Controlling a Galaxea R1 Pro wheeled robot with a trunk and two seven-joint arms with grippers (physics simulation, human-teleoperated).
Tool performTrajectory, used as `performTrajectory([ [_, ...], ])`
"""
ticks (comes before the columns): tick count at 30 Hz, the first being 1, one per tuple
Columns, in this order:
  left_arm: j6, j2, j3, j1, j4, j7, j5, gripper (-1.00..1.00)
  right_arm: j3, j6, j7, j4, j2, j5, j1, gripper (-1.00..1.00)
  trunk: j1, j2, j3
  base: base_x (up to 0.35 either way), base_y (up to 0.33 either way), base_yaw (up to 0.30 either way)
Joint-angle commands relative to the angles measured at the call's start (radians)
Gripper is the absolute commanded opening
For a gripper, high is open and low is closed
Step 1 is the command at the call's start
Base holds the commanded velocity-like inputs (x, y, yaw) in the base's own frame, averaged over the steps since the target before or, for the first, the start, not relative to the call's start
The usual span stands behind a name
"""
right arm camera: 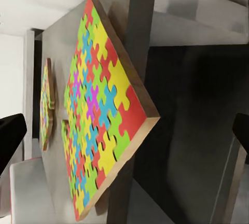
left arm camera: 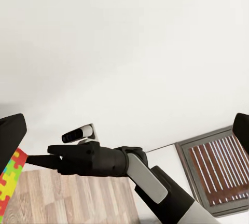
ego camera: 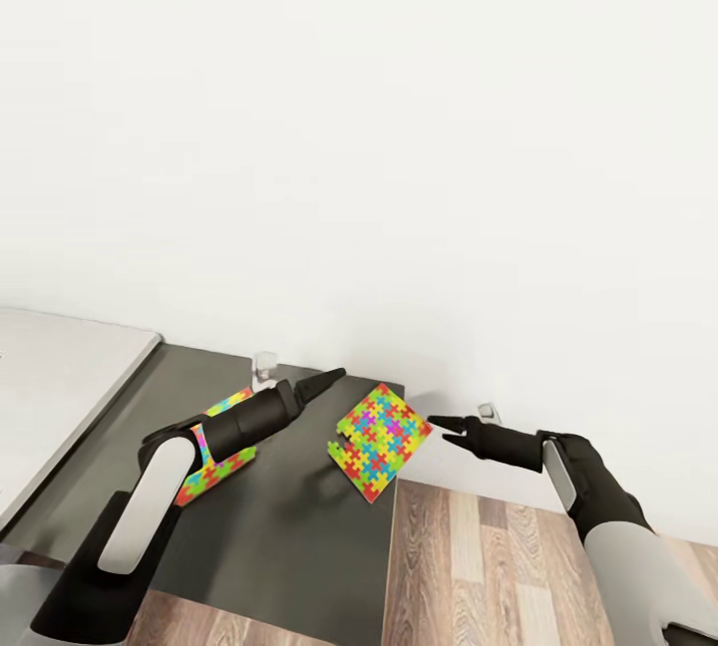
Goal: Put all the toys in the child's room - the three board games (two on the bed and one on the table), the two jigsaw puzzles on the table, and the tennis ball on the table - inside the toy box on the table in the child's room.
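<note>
Faces a plain white wall (ego camera: 399,128) across a dark grey cabinet top (ego camera: 279,546), joined on the left to a pale grey-white desk top (ego camera: 60,387), with brown wood-plank floor (ego camera: 479,566) to the right. Carries both jigsaw puzzles on the dark top: the right puzzle box (ego camera: 381,439), flat, wood-edged and covered in bright yellow, blue, pink and green interlocking pieces, lying at the right-hand edge with one corner jutting past it over the floor; and the left puzzle box (ego camera: 214,457), same pattern, well apart from the first and largely hidden under the left forearm. Reaches the left gripper (ego camera: 334,377), black and tapered, above the dark top between the two boxes, pointing towards the wall and the right puzzle box, touching neither. Shows its fingers (left arm camera: 11,136) spread wide in the left wrist view, nothing gripped between them. Holds the right gripper (ego camera: 439,427) off the cabinet's edge, above the floor, aimed at the jutting corner of the right puzzle box, near it but apart. Shows its fingers (right arm camera: 10,136) likewise parted in the right wrist view, with the right puzzle box (right arm camera: 98,115) ahead between them, not gripped, and the left puzzle box (right arm camera: 46,105) further back on the same dark surface. Takes in, from the left wrist view, the right gripper (left arm camera: 31,159) over the floor, a corner of the right puzzle box (left arm camera: 10,182), and a brown slatted panel in a grey frame (left arm camera: 218,172). Has two small white cameras, one on each wrist.
</note>
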Motion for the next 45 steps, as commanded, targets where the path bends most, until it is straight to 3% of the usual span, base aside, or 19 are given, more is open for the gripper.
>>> performTrajectory([
  [1,0.003,0.0,0.0,-0.001,0.0,-0.002,0.001,1.0,-0.001,0.006,0.001,0.0,0.0,-0.004,0.0,1.0,0.0,-0.001,-0.001,0.0,0.0,0.042],
  [16,0.003,-0.018,-0.011,-0.001,0.0,0.024,-0.001,1.0,-0.094,0.023,0.001,0.03,-0.052,-0.002,-0.038,1.0,0.0,-0.001,-0.001,0.0,0.0,0.015],
  [38,0.003,-0.022,-0.035,-0.018,0.0,0.043,-0.001,1.0,-0.12,0.033,-0.004,0.071,-0.072,-0.002,-0.047,1.0,0.0,-0.001,-0.001,0.0,0.0,0.001],
  [45,0.003,-0.022,-0.036,-0.019,0.0,0.043,-0.001,1.0,-0.134,0.032,-0.036,0.145,-0.074,-0.002,-0.058,1.0,0.0,-0.001,-0.001,0.0,0.0,0.0],
])
